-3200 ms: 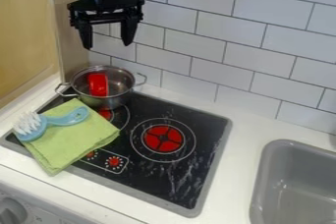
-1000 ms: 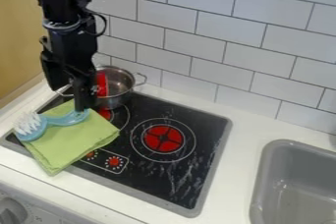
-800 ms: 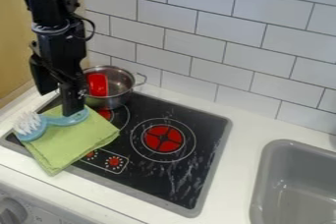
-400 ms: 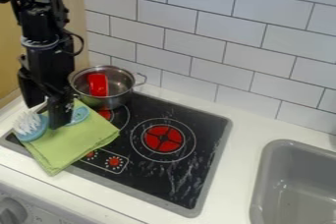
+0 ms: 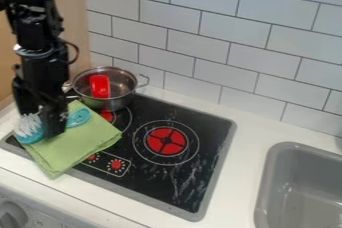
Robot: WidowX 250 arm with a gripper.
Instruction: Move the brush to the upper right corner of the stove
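The brush (image 5: 29,131) is seen on the cloth (image 5: 83,139), at the jaws of the gripper (image 5: 53,132); whether they are closed cannot be told. The stove's (image 5: 157,177) target corner, well right of them, is not yet reached.

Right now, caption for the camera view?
Black claw at the blue brush on the green cloth, steel pot just behind.

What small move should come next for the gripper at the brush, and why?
I'd probably settle the gripper into a firm grasp before any lift. It sits at the middle of the brush, between bristles and handle end, and the brush lies on the green cloth, at the stove's left side.
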